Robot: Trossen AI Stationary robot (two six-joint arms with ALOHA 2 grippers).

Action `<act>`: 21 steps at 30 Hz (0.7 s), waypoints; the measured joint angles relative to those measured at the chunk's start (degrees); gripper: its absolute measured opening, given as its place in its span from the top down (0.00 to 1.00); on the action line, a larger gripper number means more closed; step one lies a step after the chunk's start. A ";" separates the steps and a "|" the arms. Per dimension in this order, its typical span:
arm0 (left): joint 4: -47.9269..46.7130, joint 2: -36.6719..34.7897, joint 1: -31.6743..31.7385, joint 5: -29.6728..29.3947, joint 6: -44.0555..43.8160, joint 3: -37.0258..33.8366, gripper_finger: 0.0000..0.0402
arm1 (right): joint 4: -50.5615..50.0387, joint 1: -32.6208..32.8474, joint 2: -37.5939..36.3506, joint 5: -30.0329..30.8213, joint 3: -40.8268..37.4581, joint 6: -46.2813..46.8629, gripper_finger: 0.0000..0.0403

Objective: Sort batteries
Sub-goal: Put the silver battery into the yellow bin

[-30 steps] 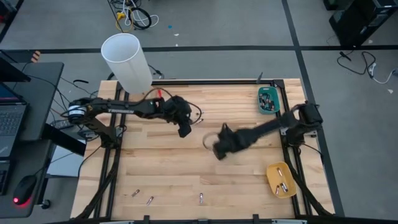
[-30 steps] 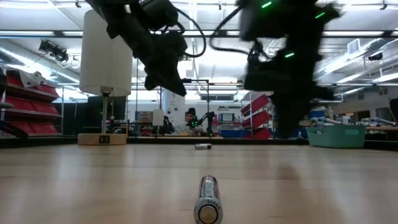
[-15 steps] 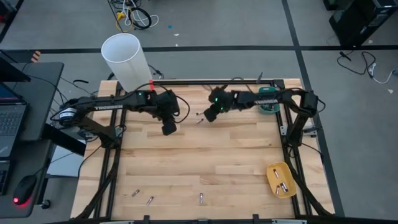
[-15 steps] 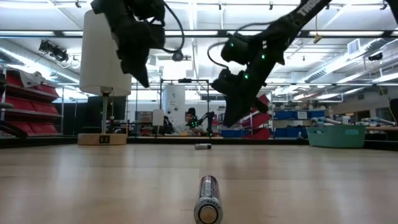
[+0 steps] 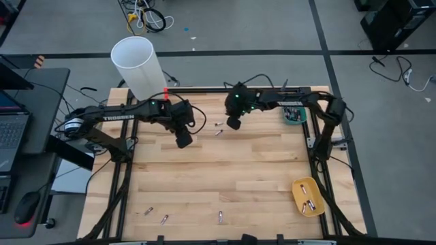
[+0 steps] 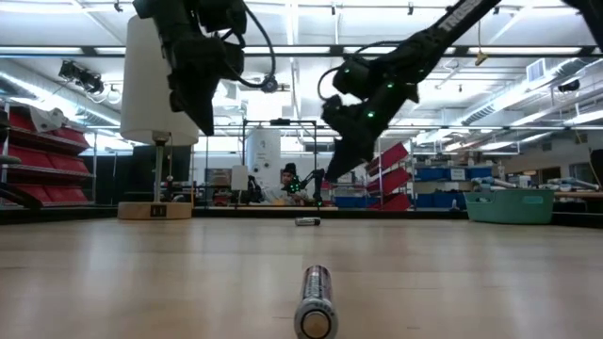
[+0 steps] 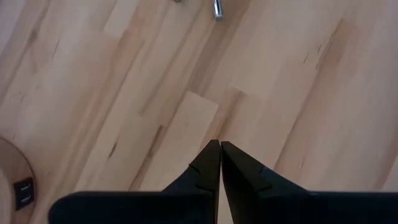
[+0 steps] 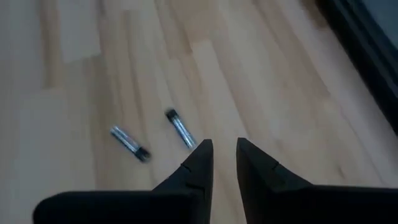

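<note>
Two small batteries (image 5: pixel 219 129) lie on the wooden table near its far edge; in the right wrist view one (image 8: pixel 129 143) lies farther from the fingers than the other (image 8: pixel 180 130). My right gripper (image 5: pixel 233 124) (image 8: pixel 221 146) hovers just to their right, slightly open and holding nothing. To their left, my left gripper (image 5: pixel 184 141) (image 7: pixel 219 144) hangs above the table, shut and holding nothing. Three more batteries (image 5: pixel 164 219) lie along the near edge, one of them close to the low camera (image 6: pixel 316 301).
A yellow tray (image 5: pixel 306 197) holding batteries sits at the near right. A teal tray (image 5: pixel 294 112) stands at the far right, partly under my right arm. A tall white cylinder (image 5: pixel 139 64) rises at the far left corner. Bare wood spans the table's middle.
My right gripper has swung from the table's middle toward the far edge, rolling as it went, and now stands beside the two far batteries. My left gripper has drawn back toward the table's left and tipped more steeply downward.
</note>
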 joint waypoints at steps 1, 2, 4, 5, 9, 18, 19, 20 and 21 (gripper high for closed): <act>0.32 0.00 0.00 -0.16 -0.01 0.00 0.93 | -1.47 0.16 1.75 -0.38 1.67 -0.39 0.86; 0.68 0.00 0.00 -0.30 -0.16 0.00 0.93 | -2.84 0.50 3.44 -0.44 3.59 -0.52 0.87; 1.02 0.00 0.00 -0.38 -1.46 0.00 0.92 | -5.49 1.13 6.78 -0.59 7.19 -1.57 0.87; 0.43 -0.04 0.00 -0.38 -2.09 0.00 0.93 | -7.20 1.43 7.96 -0.74 8.92 -2.10 0.87; -4.97 -1.13 -0.81 -0.02 -4.40 -0.04 0.93 | -11.32 2.01 10.50 -1.69 12.91 -3.67 0.86; -12.85 -8.37 -2.84 -1.16 -7.96 -2.13 0.93 | -12.71 3.30 12.66 -2.08 12.93 -10.73 0.71; -12.52 -9.14 -2.95 -2.09 -8.81 -2.69 0.92 | -12.04 3.57 12.81 -1.65 12.94 -11.00 0.69; -12.52 -9.91 -2.97 -3.25 -9.26 -3.22 0.93 | -11.09 3.74 12.83 -0.62 13.08 -11.19 0.67; -12.49 -10.71 -2.99 -4.65 -9.91 -3.85 0.93 | -10.75 3.96 12.89 0.11 13.13 -11.75 0.65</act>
